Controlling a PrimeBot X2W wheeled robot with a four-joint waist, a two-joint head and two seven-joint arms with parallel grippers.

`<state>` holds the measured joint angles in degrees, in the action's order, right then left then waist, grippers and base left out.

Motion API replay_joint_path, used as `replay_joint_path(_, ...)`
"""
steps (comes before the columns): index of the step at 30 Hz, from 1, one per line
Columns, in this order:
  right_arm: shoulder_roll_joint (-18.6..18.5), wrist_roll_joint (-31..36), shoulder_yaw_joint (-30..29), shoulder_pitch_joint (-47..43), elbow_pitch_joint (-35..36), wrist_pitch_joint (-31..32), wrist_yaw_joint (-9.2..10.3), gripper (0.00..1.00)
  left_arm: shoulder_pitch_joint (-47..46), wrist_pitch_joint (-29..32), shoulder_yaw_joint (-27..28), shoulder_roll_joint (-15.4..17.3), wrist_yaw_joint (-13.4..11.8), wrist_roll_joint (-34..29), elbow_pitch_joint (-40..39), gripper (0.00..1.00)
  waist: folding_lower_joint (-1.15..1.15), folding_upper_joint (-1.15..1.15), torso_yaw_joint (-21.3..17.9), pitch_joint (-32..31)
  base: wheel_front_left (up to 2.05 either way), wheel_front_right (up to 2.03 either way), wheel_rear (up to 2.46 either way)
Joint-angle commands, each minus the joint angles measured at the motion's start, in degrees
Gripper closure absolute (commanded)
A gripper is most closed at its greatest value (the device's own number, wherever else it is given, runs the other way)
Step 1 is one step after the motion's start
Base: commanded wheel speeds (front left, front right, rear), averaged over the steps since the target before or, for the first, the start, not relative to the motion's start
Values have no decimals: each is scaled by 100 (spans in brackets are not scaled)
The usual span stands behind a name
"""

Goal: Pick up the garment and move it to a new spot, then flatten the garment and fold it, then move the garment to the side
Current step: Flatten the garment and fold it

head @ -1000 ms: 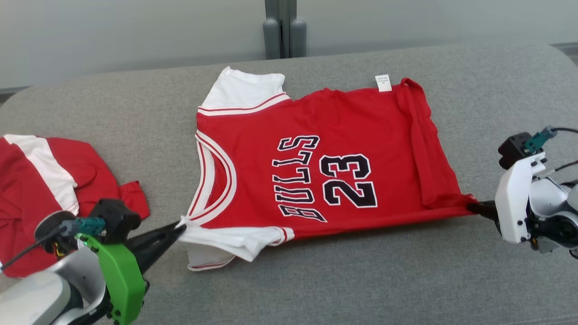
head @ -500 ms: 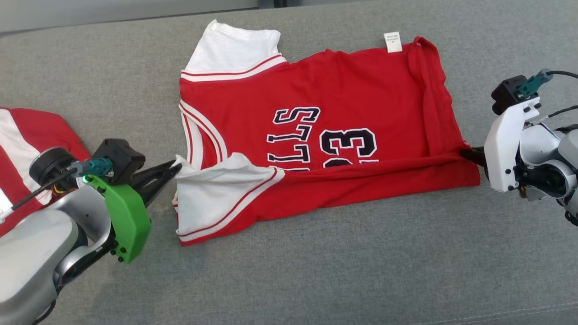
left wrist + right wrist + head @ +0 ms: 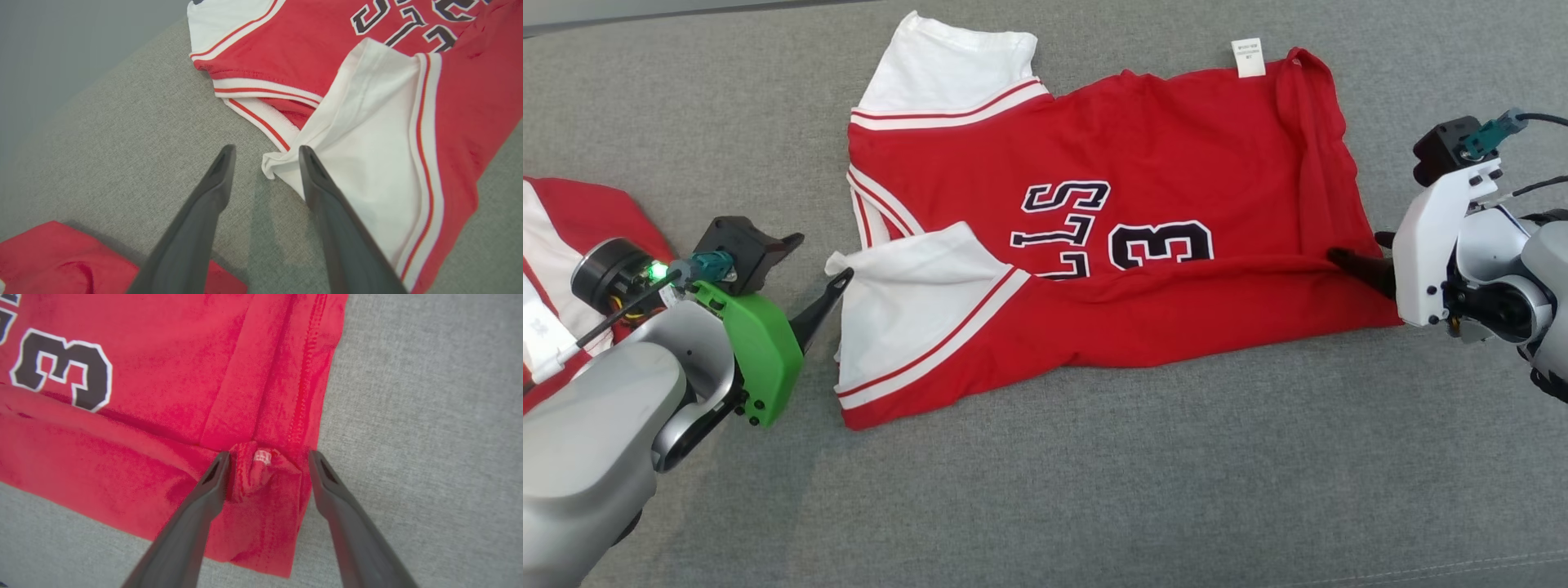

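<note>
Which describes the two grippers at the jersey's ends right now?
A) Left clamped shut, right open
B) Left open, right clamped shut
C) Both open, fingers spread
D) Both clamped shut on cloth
C: each wrist view shows the fingers standing apart, the left gripper at the white sleeve corner and the right gripper around a bunched hem corner of the jersey, with neither pinching the cloth.
</note>
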<state>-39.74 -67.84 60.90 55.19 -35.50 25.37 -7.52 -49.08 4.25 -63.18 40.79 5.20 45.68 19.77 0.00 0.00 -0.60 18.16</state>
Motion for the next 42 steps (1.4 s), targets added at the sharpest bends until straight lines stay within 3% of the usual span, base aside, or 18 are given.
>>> replay_joint_path(1, 14, 35, -58, -8, -30, -209, 6, 0, -74, -139, 30, -54, -91, -97, 90, 0, 0, 0, 13, -31, 0, 0, 0)
replay_joint_path(6, 63, 82, -342, -124, -34, -1344, 6, 0, 87, -738, 254, -271, -465, -101, 269, 0, 0, 0, 35, -185, 0, 0, 0)
replay_joint_path(11, 128, 165, -599, -415, -34, -2640, 6, 0, 408, -1666, 804, -542, -1102, 172, 173, 0, 0, 0, 37, -427, 0, 0, 0)
replay_joint_path(14, 224, 171, -802, -689, -109, -3407, 6, 0, 701, -1908, 1252, -714, -1489, 261, -16, 0, 0, 0, 35, -581, 0, 0, 0)
replay_joint_path(19, 444, 497, -1353, -1213, -135, -4046, 6, 0, 1591, -1939, 2594, -1247, -2022, -351, -956, 0, 0, 0, 33, -834, 0, 0, 0)
replay_joint_path(22, 703, 1076, -2543, -1703, 250, -4055, 6, 0, 2294, -1936, 3501, -1769, -2122, -950, -1568, 0, 0, 0, 4, -949, 0, 0, 0)
replay_joint_path(26, 1234, 2372, -4047, -2713, 997, -4056, 2, 0, 3116, -1936, 4158, -2474, -1930, -1775, -1909, 0, 0, 0, -6, -1092, 0, 0, 0)
replay_joint_path(30, 1887, 3476, -4935, -3685, 1801, -4057, 3, 0, 3669, -1937, 4537, -3006, -1584, -2408, -1859, 0, 0, 0, 1, -1202, 0, 0, 0)
replay_joint_path(36, 2570, 4294, -5394, -4435, 2364, -4058, 3, 0, 4271, -1938, 4978, -3496, -1212, -3025, -1443, 0, 0, 0, -30, -1260, 0, 0, 0)
replay_joint_path(42, 2828, 4596, -5475, -4692, 2551, -4058, 3, 0, 4524, -1938, 5300, -3691, -923, -3396, -785, 0, 0, 0, -140, -1189, 0, 0, 0)
